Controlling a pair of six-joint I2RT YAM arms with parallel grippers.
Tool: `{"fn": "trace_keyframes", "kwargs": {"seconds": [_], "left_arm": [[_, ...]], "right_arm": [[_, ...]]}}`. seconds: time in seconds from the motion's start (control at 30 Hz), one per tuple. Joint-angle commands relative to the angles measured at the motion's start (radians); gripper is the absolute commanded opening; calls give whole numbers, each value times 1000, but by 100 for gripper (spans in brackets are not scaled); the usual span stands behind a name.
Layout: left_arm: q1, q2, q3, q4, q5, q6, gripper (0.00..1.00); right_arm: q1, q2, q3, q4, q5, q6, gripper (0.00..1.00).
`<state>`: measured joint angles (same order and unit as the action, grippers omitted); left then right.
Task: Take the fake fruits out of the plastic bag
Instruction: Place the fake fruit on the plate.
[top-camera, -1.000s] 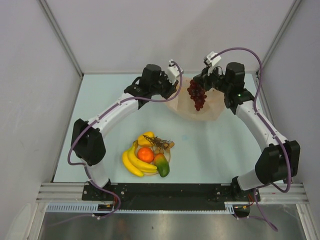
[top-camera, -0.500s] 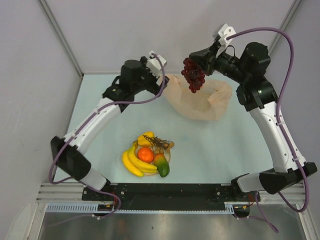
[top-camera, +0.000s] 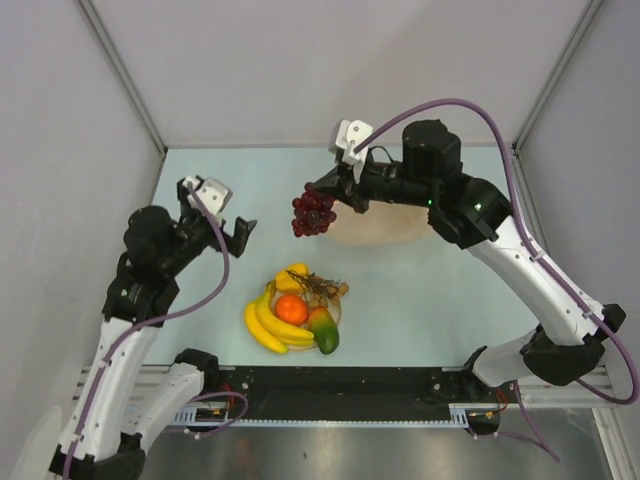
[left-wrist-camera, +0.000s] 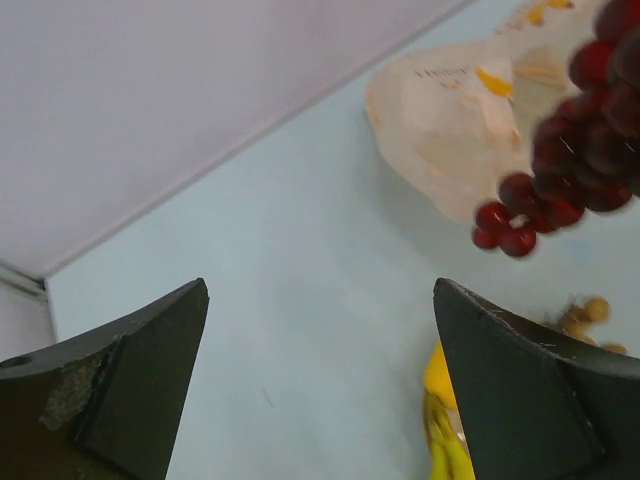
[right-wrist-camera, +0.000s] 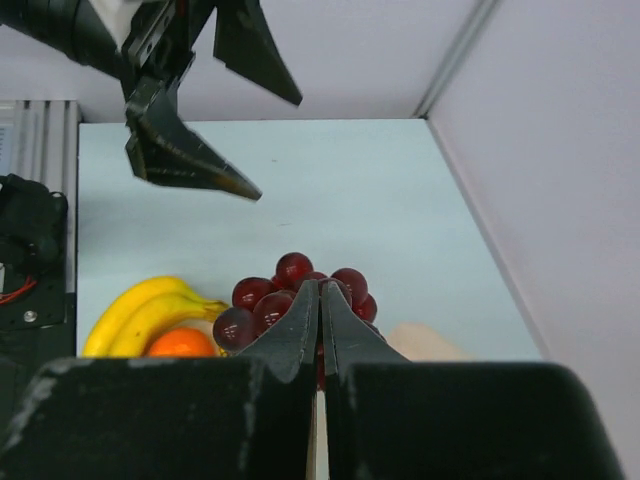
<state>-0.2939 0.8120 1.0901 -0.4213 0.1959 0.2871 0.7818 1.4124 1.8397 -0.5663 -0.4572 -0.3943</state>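
Right tool (right-wrist-camera: 320, 300): clenched on grape bunch (top-camera: 313, 213) stem; bunch hangs beneath it, long axis vertical, tip toward desk (top-camera: 430, 290); plastic bag (top-camera: 385, 228) lies behind it. Left tool (left-wrist-camera: 320, 287): spread wide, empty.

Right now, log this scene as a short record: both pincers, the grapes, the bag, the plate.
left pincer: open, empty, up in the air left of the plate
right pincer: shut on the grape bunch, held above the table
plastic bag: slumped at the far side, partly under the right arm
plate: holds banana bunch, orange ball, mango, yellow pepper piece
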Motion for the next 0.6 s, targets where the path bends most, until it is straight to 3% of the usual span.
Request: {"fn": "trace_keyframes", "kwargs": {"seconds": [0.0,0.2,0.43,0.57], "left_arm": [[157,-105,-85,-106,233,-80,100],[330,-160,-108,-97,356,-155,100],[420,-221,-151,-67,373,-193,100],[481,-263,-163,-21,419,-249,100]], "right_arm": [[103,11,-40,74,48,8,0],[203,72,-54,144,41,49,0],[289,135,-129,273,109,81,0],[338,203,-103,280,133,17,0]]}}
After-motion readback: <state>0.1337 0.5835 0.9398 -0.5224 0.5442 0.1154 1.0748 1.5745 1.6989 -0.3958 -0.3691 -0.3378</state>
